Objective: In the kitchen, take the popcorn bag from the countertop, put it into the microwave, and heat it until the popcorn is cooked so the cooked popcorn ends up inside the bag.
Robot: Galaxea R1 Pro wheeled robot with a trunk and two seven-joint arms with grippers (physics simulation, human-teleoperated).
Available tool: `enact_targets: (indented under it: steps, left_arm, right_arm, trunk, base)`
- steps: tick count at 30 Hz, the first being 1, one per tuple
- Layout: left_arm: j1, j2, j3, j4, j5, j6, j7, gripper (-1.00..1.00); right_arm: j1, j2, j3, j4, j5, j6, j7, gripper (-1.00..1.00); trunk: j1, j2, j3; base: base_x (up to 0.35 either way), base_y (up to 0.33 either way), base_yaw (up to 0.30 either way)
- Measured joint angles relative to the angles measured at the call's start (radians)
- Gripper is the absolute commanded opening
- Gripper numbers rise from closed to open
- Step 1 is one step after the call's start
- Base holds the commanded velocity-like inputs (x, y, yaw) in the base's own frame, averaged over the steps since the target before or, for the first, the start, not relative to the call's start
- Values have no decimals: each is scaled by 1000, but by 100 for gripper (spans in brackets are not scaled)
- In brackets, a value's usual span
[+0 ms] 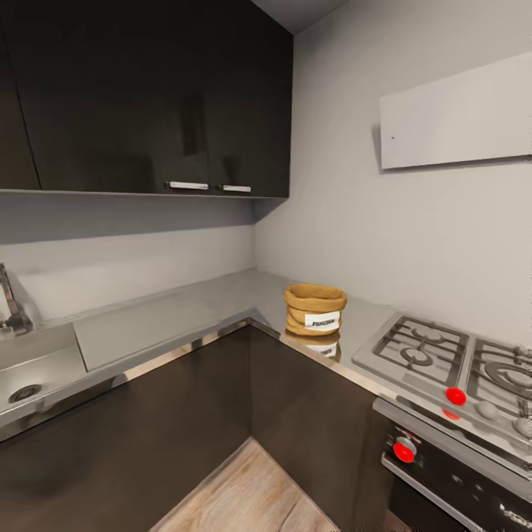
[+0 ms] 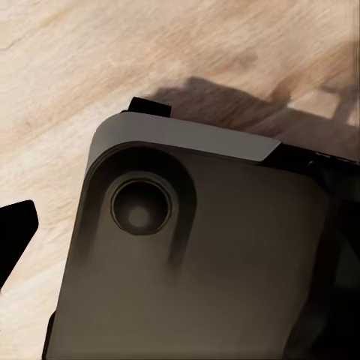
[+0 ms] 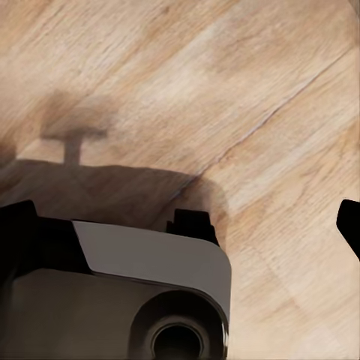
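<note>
The popcorn bag (image 1: 315,309), a small tan sack with a rolled rim and a white label, stands upright on the grey countertop (image 1: 222,303) near the inner corner, just left of the hob. The microwave is out of view. In the left wrist view one black fingertip (image 2: 16,232) juts in at the frame edge over the wooden floor, with nothing between the fingers. In the right wrist view a black fingertip (image 3: 349,222) likewise sits at the edge, the middle free. Both grippers hang low beside my base, far from the bag.
A gas hob (image 1: 443,362) with red knobs tops a dark oven (image 1: 443,473) at the right. A sink (image 1: 29,369) and faucet (image 1: 11,303) lie at the left. Dark wall cabinets (image 1: 148,96) hang above. My grey base (image 2: 210,255) stands over wooden floor (image 1: 244,495).
</note>
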Motion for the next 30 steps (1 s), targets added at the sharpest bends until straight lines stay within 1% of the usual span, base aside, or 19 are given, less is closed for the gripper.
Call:
enact_targets:
  steps: [8, 15, 30]
  left_arm:
    - [0, -3, 1, -1, 4, 0, 8, 100]
    - [0, -3, 2, -1, 6, 0, 10, 100]
    - [0, -1, 1, -1, 3, -2, 8, 100]
  right_arm:
    - [0, 1, 0, 0, -1, 2, 0, 100]
    - [0, -2, 0, 0, -1, 2, 0, 100]
    - [0, -7, 1, 0, 0, 3, 1, 100]
  trunk:
    - [0, 0, 0]
    - [0, 0, 0]
    - [-57, 105, 47]
  base:
    - [3, 0, -257]
    - [0, 0, -45]
    - [0, 0, 0]
